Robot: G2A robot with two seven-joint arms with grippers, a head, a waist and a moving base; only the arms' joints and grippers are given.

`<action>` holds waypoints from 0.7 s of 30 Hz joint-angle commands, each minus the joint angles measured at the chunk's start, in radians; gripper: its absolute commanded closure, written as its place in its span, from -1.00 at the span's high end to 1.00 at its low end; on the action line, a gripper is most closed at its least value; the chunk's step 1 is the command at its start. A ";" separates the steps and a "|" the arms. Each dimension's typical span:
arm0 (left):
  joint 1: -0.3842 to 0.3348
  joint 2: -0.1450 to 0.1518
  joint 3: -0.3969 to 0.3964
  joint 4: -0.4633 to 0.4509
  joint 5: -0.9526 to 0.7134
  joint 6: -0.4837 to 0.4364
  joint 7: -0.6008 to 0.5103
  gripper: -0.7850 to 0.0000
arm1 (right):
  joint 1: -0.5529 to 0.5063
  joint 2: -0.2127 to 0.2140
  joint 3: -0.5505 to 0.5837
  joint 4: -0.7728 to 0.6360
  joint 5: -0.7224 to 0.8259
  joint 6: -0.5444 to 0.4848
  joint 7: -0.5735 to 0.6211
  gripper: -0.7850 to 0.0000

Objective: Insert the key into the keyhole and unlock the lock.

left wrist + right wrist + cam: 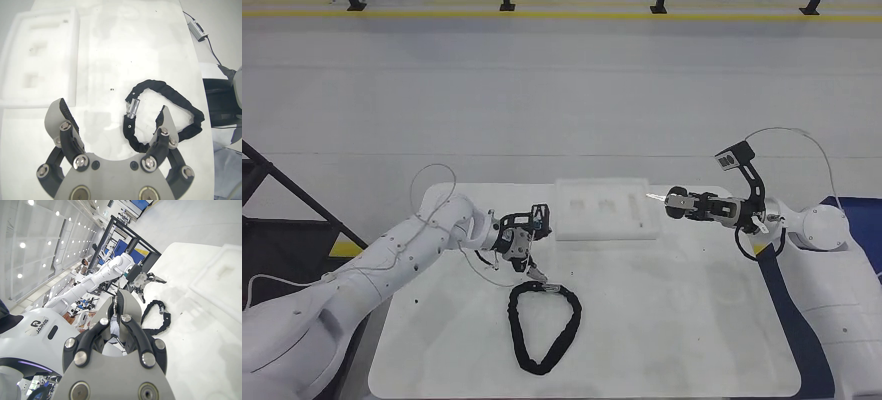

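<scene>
Closest to the lens, the left gripper (pixel 113 108) hangs with its jaws released and wide apart, just over the silver lock cylinder (pixel 133 108) that joins the ends of the black fabric-sleeved chain (pixel 170 96). One finger (pixel 166 121) crosses the chain in that view, and whether they touch cannot be told. From above, the chain (pixel 542 335) lies as a loop on the white table (pixel 692 330), near its front-left part, cylinder end toward the left gripper (pixel 525 243). Well apart, the right gripper (pixel 672 200) is clenched on the key (pixel 653 196), held above the white foam tray (pixel 607 212) with the blade pointing at the other arm. A grey box (pixel 197 31) with a cable lies off the table; its print is unreadable.
</scene>
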 commanded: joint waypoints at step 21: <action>0.022 -0.008 -0.014 -0.012 -0.033 0.019 -0.029 1.00 | 0.000 0.000 0.000 0.000 0.000 0.000 0.000 -1.00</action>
